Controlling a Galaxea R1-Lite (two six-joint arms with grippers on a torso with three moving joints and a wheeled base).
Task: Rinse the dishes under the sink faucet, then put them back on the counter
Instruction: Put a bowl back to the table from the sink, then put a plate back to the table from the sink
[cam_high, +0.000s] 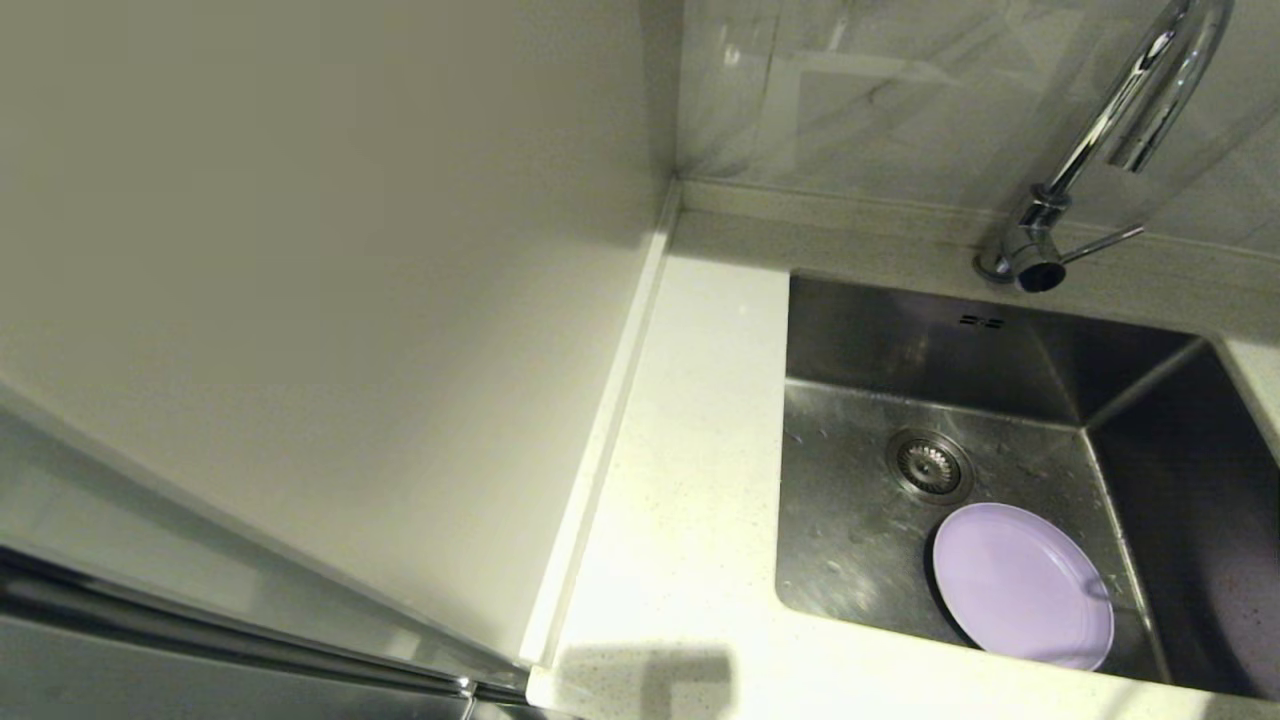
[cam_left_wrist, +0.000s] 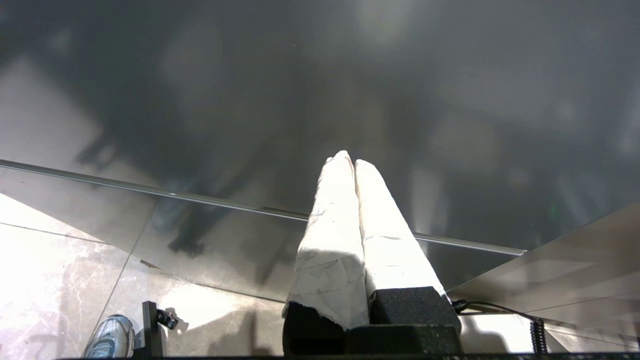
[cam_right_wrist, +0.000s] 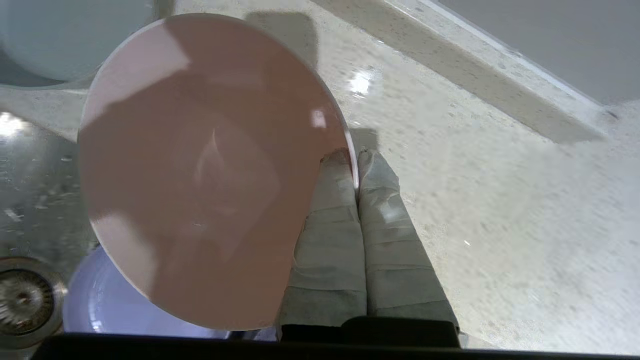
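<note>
In the right wrist view my right gripper is shut on the rim of the pale pink bowl, one finger inside and one outside. The bowl hangs above the edge between the sink and the speckled counter. Below it lies the lilac plate, which the head view shows flat on the sink floor near the drain strainer. The light blue-grey bowl shows beyond the pink one. The chrome faucet stands behind the sink. Neither gripper shows in the head view.
The white counter runs left of the sink, with a raised rim against the beige wall panel. My left gripper is parked low, fingers together, over a tiled floor beside a dark cabinet front.
</note>
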